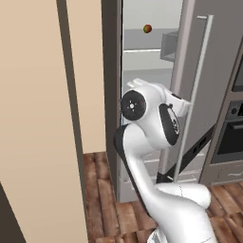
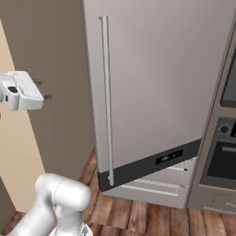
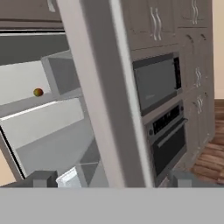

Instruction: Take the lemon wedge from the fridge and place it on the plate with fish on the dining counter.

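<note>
The fridge [image 1: 223, 71] is the biggest thing here, a tall grey metal unit whose door stands partly open; the left base view looks past the door's edge into the pale interior, where white shelves and a grey bin show, and the long vertical bar handle [image 1: 197, 95] runs down the door's outer face. In the right base view the same door fills the middle as a broad grey slab with a dark band across its foot and drawer fronts below it. To the right of the fridge stands a built-in oven [image 2: 221, 161] with a dark window, and the hand view shows it under a second dark-fronted appliance among grey cabinet doors [image 3: 192, 26]. A beige wall panel [image 1: 33, 118] takes up the left of the left base view, and a brown plank floor [image 2: 138, 214] lies below. The white arm [image 1: 152, 142] rises in front of the opening, its gripper [image 2: 41, 91] out beside the door edge with its fingers spread wide apart and nothing between them; in the hand view the two tips sit on either side of the door's edge. A small round red-orange-and-green fruit [image 1: 147, 29] rests on an upper shelf inside; the lemon wedge cannot be made out in these pictures
</note>
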Robot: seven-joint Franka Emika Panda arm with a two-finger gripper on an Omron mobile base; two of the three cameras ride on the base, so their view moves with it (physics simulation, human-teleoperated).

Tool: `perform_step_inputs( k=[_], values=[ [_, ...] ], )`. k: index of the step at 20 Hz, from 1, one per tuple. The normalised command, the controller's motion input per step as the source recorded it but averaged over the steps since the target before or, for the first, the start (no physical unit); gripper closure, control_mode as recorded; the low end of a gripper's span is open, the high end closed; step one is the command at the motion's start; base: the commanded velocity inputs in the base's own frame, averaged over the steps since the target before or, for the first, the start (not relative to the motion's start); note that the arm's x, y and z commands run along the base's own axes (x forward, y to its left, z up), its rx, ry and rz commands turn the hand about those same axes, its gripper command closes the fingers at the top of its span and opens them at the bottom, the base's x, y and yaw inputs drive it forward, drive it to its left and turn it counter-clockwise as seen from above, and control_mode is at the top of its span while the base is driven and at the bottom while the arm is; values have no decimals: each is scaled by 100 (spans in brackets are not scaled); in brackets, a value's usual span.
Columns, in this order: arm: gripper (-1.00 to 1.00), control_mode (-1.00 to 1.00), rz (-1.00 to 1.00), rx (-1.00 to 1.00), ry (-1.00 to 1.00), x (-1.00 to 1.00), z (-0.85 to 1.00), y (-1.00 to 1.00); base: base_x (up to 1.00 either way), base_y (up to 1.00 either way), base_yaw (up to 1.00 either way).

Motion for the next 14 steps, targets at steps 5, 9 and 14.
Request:
perform_step_inputs(
  k=[5, 9, 14],
  values=[
    [-100, -100, -28, 0, 6, 63, -2, -13, 0, 0, 0],
    [-100, -100, -6, 0, 6, 67, 0, -5, 0, 0, 0],
    [-100, -100, 0, 0, 5, 63, 0, -31, 0, 0, 0]
  ],
)
